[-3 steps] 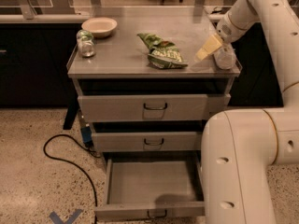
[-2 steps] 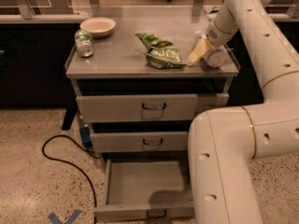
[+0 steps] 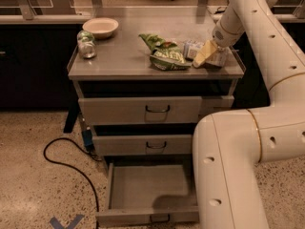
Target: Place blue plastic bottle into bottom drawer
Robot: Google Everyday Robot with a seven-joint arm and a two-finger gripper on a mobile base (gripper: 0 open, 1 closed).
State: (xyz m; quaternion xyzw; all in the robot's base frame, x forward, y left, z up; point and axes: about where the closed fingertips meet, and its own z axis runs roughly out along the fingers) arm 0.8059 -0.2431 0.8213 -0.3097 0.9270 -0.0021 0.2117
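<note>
The blue plastic bottle (image 3: 192,48) lies on its side on the cabinet top, to the right of the green chip bag (image 3: 164,55). The gripper hangs from the white arm at the top's right end, down at the surface and across the bottle's middle. The bottom drawer (image 3: 143,217) is pulled out, and its grey tray holds nothing. The two drawers above it are shut.
A white bowl (image 3: 100,26) and a stubby green-topped can (image 3: 86,44) stand at the back left of the top. A black cable (image 3: 66,161) loops on the floor to the left. My arm's large white link (image 3: 238,171) covers the drawer's right side.
The gripper has moved left along the cabinet top's right end and come down a little, closing in on the bottle. The drawers have not moved.
</note>
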